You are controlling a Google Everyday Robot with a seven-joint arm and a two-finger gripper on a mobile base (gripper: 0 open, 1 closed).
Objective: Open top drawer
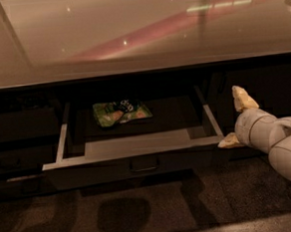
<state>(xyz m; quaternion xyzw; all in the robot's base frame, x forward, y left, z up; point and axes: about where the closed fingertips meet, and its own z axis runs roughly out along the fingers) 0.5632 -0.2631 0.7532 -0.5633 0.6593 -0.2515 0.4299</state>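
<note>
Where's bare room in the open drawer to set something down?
The top drawer has bare floor between the snack bag and the front rim, and right of the bag to the right wall. The bag fills the back left. The open end effector crowds the outer right front corner.

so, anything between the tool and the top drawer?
Nothing visible. The tool sits open just right of the top drawer, at its front right corner. The drawer stands open; a green snack bag lies inside.

No legible text — none anywhere
</note>
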